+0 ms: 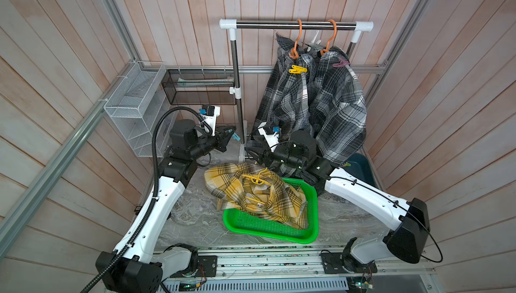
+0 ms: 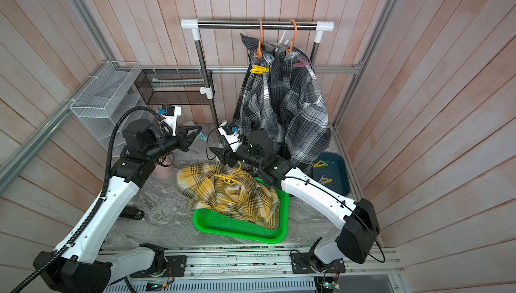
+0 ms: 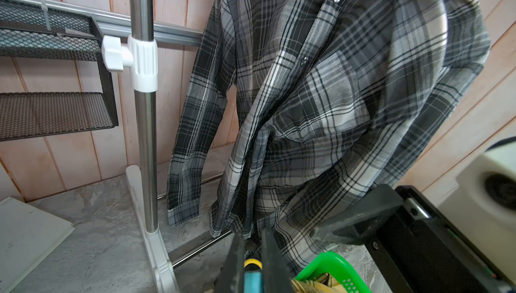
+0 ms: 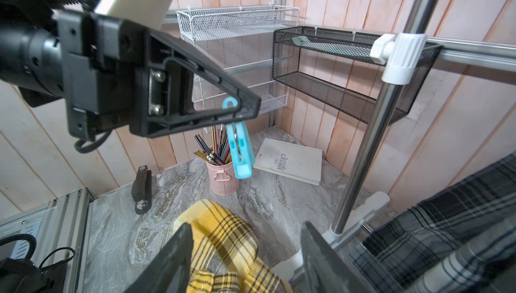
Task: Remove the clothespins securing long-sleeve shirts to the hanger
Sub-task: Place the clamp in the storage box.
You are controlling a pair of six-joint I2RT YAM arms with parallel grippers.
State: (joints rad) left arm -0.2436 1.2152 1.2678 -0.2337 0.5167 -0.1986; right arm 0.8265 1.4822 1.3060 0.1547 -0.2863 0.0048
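Observation:
My left gripper is shut on a teal clothespin, held in the air left of the rack pole; the peg shows between the fingers. Two grey checked long-sleeve shirts hang on orange hangers from the rail. A yellow clothespin grips one shoulder and a mauve-pink clothespin grips the other shirt. The yellow plaid shirt lies heaped with a yellow hanger, half in the green basket. My right gripper stands open high above the yellow shirt's far edge, holding nothing.
The rack's steel pole and its white foot stand between the grippers. White and black mesh shelves hang at the back left. A pink pencil cup, a book and a stapler sit at the left. A blue bin holds loose pegs at the right.

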